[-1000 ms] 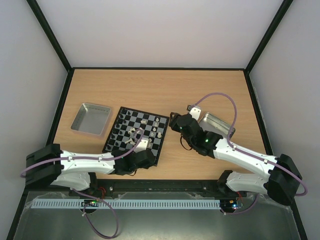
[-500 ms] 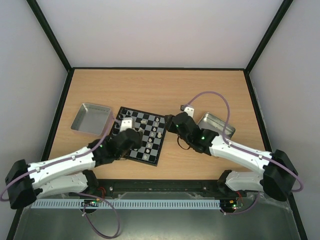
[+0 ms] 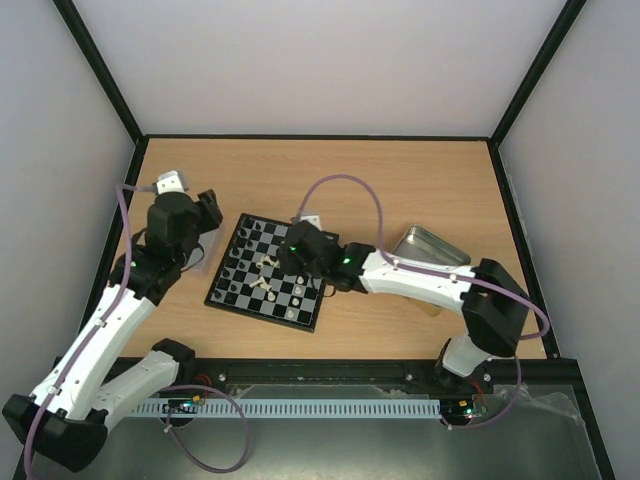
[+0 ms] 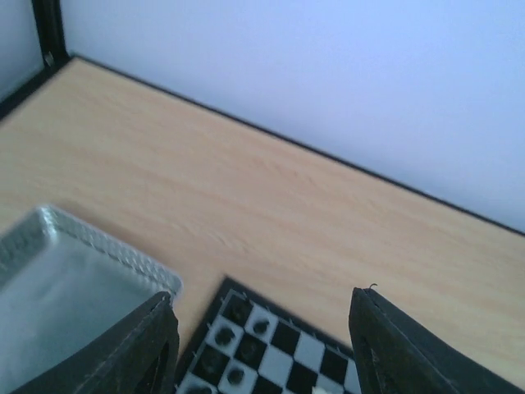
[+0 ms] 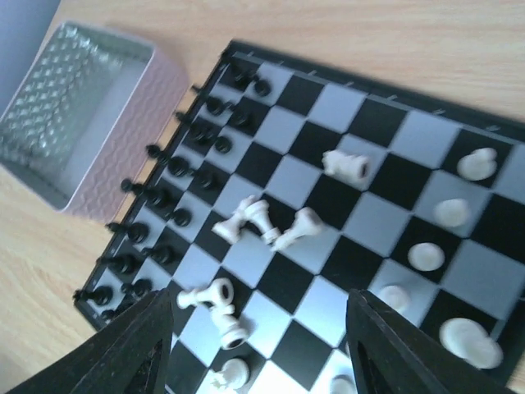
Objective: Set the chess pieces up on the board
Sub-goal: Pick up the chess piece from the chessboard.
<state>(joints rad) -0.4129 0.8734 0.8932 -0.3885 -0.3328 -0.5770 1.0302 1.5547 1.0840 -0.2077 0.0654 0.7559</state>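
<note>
The board [image 3: 311,321] lies left of the table's centre. Black chess pieces [image 5: 164,215] stand in two rows along its left side. Several white chess pieces [image 5: 264,220] lie toppled in the middle, two more [image 5: 215,305] lie nearer my right fingers, and others stand along the right side [image 5: 455,212]. My right gripper [image 3: 287,254] hovers over the board, open and empty [image 5: 258,353]. My left gripper [image 3: 205,212] is open and empty, raised over the left tin beside the board's far left corner [image 4: 261,345].
A silver tin [image 4: 57,279] sits left of the board, mostly hidden under my left arm in the top view; it also shows in the right wrist view [image 5: 74,107]. A second silver tin [image 3: 432,245] lies right of the board. Black frame rails edge the table.
My left arm swung from the board's near edge out to the left, over the left tin. My right gripper moved left from the board's right edge to above the board.
</note>
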